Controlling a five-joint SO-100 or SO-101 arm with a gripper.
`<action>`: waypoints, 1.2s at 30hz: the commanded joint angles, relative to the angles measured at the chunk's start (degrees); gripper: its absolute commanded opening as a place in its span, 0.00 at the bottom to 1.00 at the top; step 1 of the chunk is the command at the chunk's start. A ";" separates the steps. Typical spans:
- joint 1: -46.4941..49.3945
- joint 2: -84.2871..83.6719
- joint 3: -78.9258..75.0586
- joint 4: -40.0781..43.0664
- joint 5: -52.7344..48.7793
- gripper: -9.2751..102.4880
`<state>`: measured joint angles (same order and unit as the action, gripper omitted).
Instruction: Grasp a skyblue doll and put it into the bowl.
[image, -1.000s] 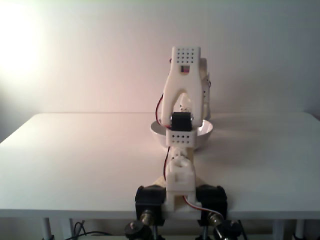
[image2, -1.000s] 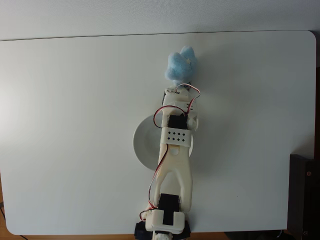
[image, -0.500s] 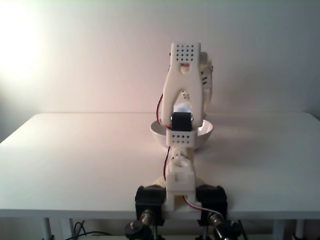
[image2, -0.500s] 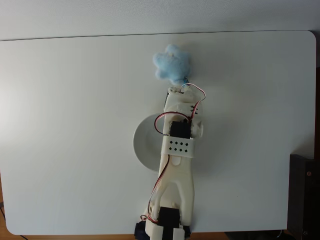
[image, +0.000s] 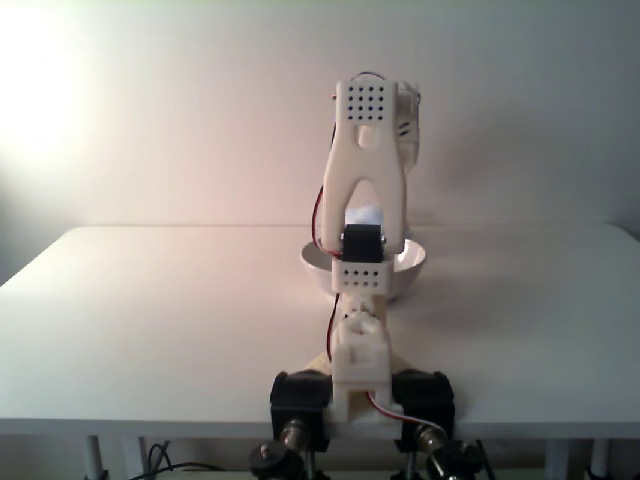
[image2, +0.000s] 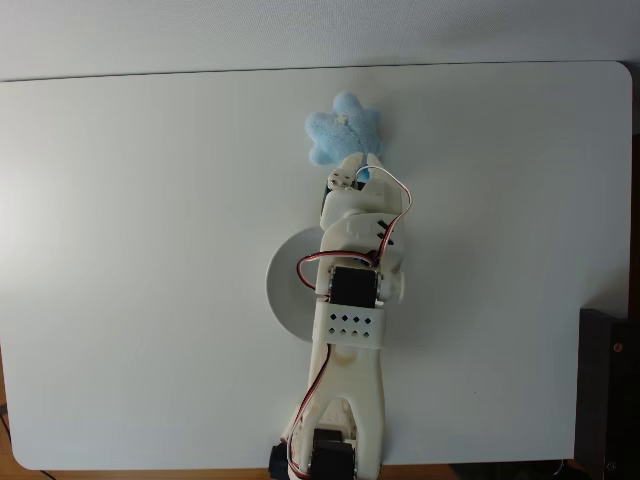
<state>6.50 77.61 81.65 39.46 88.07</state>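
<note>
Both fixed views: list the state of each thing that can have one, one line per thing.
Skyblue doll: at the gripper's tip, past the bowl's far side, not in the bowl; a pale blue patch also shows through the arm's fork.
Bowl: upright on the table, partly covered by the arm; no doll in its visible part.
Gripper: finger tips at the doll's edge; open or shut cannot be told.

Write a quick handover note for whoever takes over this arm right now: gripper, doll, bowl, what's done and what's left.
Gripper: at the skyblue doll; jaws open or shut cannot be told.
Doll: at the arm's tip, beyond the bowl toward the table's far edge, seen from above.
Bowl: partly under the arm, nothing visible on the part of it that shows.
Done: arm has reached the doll.
Left: carry the doll over the bowl, release.
</note>
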 joint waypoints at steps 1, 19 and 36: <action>-0.35 3.34 -1.14 -0.18 -0.35 0.12; 0.53 -7.73 -7.73 -18.54 0.53 0.81; -0.09 -34.72 -22.68 -19.95 0.26 0.81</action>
<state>6.86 43.86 61.61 19.42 88.33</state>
